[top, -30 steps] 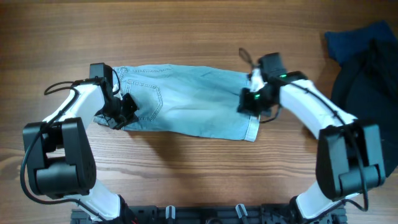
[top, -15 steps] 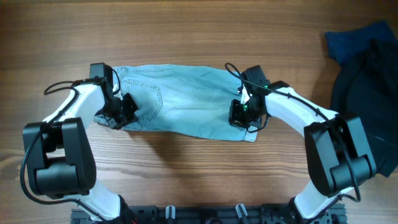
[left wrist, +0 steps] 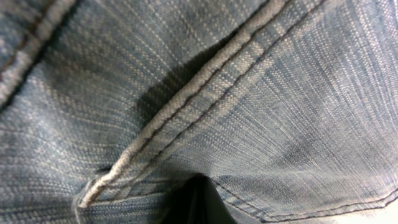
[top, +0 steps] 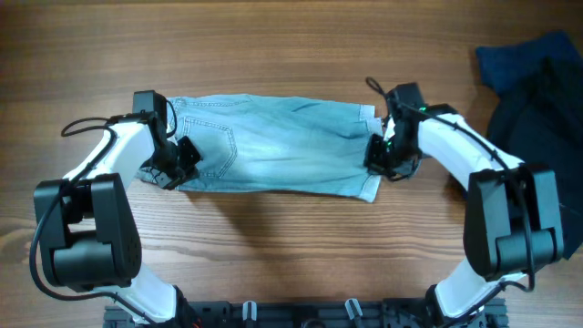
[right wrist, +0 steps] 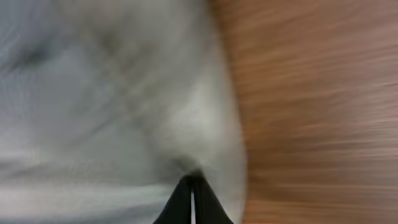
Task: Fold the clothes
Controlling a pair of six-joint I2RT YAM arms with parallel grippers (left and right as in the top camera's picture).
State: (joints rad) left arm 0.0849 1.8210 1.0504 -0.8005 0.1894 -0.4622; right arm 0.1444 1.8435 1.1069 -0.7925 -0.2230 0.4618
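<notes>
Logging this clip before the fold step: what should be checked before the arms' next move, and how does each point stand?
1. Left gripper shut on the denim shorts at the pocket end: ok.
2. Right gripper shut on the hem end: ok.
3. Shorts spread out on the table: ok.
4. Dark fabric pile apart from the shorts: ok.
5. How many layers each pinch holds: cannot tell.

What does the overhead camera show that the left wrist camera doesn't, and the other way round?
Only overhead: the left arm and right arm, the wooden table, a dark fabric pile at the right edge, and the whole denim shorts laid out between the arms. Only left wrist: the weave and a raised double-stitched seam seen up close. Both: the light blue denim.
</notes>
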